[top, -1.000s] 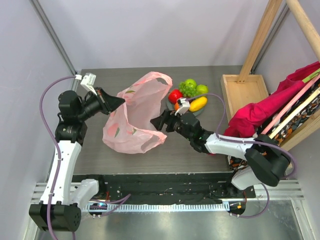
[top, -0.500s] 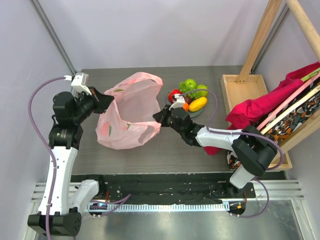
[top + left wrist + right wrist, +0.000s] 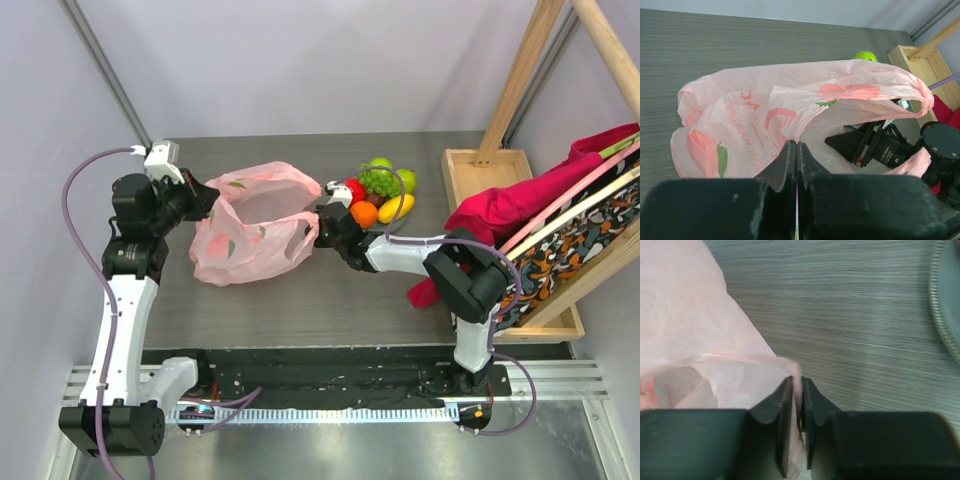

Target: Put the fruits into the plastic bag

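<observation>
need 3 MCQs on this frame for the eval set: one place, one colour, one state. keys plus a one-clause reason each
1. Where are the fruits?
A. inside the plastic bag
B. piled on the plate, right of the bag
C. held in the right hand

2. What colour is the bag?
A. pink
B. blue
C. black

3. What state is the right hand in?
A. open above the plate
B. shut on a fruit
C. shut on the bag's edge

Key:
1 B, the top view shows them heaped on the plate beyond the bag's right side.
2 A, it reads translucent pink in every view.
3 C, its wrist view shows the fingers pinching a pink fold.
</observation>
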Controlling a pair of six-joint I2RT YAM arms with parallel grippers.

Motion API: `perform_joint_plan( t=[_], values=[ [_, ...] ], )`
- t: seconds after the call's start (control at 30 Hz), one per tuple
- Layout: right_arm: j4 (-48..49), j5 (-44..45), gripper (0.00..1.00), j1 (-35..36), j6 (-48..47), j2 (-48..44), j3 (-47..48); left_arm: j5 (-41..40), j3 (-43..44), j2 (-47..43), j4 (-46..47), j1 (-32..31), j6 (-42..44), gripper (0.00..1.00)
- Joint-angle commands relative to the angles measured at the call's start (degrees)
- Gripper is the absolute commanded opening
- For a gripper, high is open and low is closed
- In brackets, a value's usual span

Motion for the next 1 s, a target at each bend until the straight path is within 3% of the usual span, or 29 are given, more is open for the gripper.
perform_joint_plan(
  t=[0.0,0.03,0.07,0.17,0.4,0.57,0.77,0.97],
  values=[
    [2.8,-5.1,0.38,-0.1,-2.2,-1.4,2.7,-2.8,1.2,1.8,0.1,0.4,2.2,0.0],
    [3.3,-5.7,0.46,-0.1,-2.9,-3.5,1.9,-2.9,1.4,2.4,-0.9,0.4,1.9,0.0],
    [4.2,-6.0,0.6,-0.1,-3.2,-4.6,-0.2,-2.8,1.3,3.2,-1.2,0.3,1.9,0.0],
    [3.8,-6.3,0.73,-0.2,-5.4,-11.0,-4.1,-3.8,1.0,3.9,-1.3,0.4,1.6,0.0],
    [-0.8,-4.5,0.75,-0.1,-6.6,-24.6,-12.8,-5.6,1.8,6.1,-3.8,0.4,1.9,0.0],
    [-11.5,1.2,0.81,-2.0,-8.2,-31.7,-10.9,-6.4,1.9,5.4,-5.5,0.6,3.0,0.0],
    [-16.6,-2.2,0.81,-13.2,-7.2,-30.8,-9.3,-6.5,0.4,3.0,-5.0,0.4,4.8,0.0],
    [-20.8,-2.3,0.81,-18.2,-8.1,-22.9,-5.1,-3.2,1.8,6.9,-5.6,0.5,4.0,0.0]
  ],
)
